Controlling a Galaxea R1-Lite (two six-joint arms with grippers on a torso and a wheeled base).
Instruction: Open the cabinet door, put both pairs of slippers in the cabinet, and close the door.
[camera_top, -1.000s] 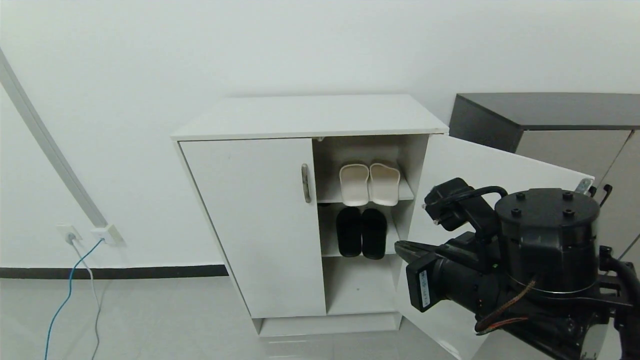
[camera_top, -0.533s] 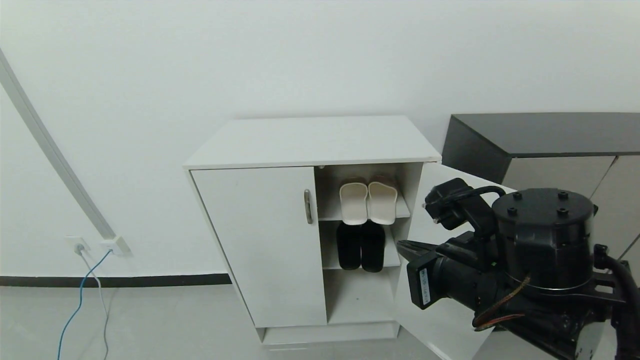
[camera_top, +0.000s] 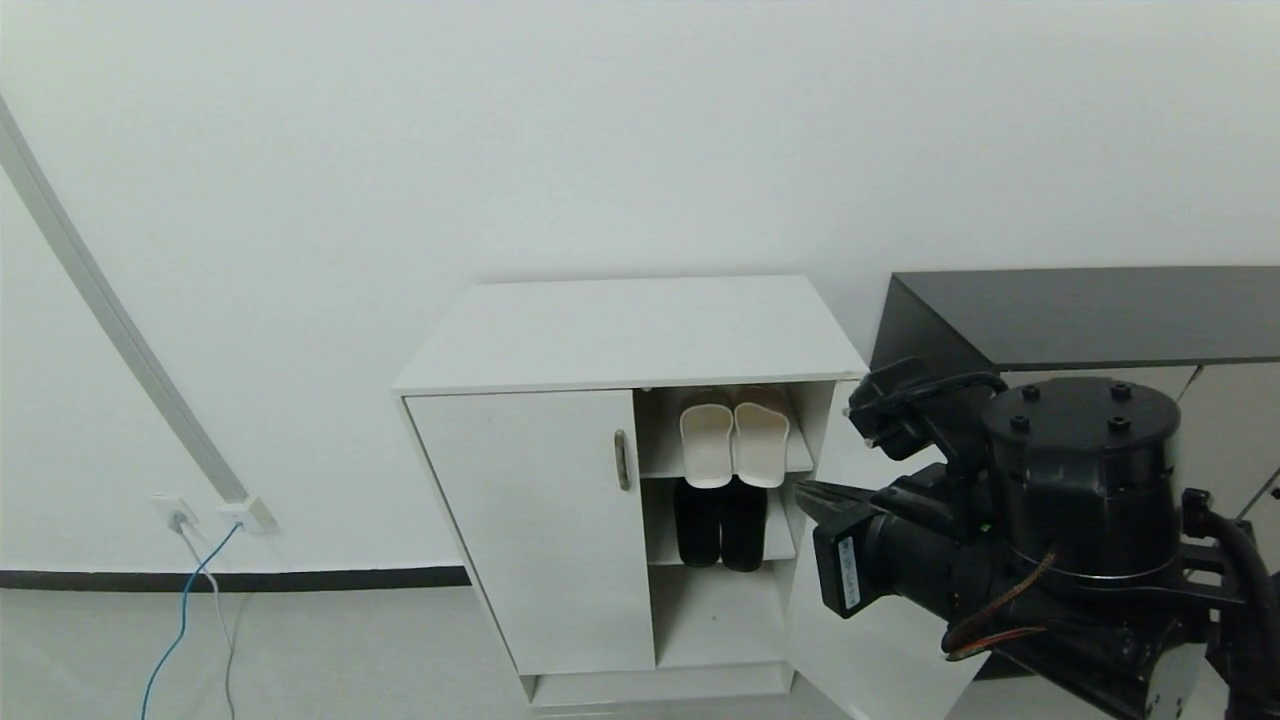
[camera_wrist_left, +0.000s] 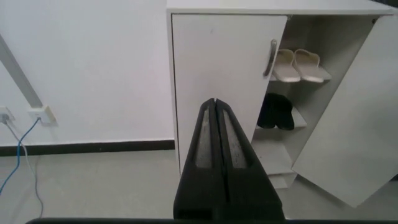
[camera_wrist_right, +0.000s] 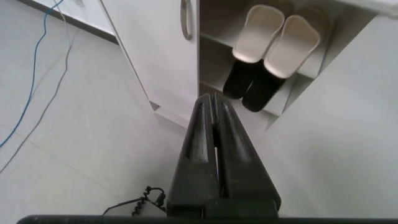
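Left pincer (camera_wrist_left: 214, 109): fingers pressed together, nothing between them. It is aimed at the closed left door (camera_wrist_left: 221, 81) and stands apart from it.
Right pincer (camera_wrist_right: 212, 104): fingers together apart from a hairline slit, holding nothing and touching nothing. It hangs over the floor (camera_wrist_right: 81, 130) in front of the open side of the cabinet (camera_top: 620, 335).
Right door (camera_wrist_left: 357, 118) is swung wide open; in the head view the right arm covers most of it. Left door is shut, with its handle (camera_top: 622, 460) on the inner edge.
White slippers (camera_top: 735, 440): on the upper shelf, side by side and touching, ends reaching the shelf's front edge.
Black slippers (camera_top: 718, 525): on the shelf directly below, also side by side.
A dark-topped second cabinet stands just right of the white cabinet. Wall sockets (camera_top: 175, 512) with a blue cable (camera_top: 185, 610) are well to the left.
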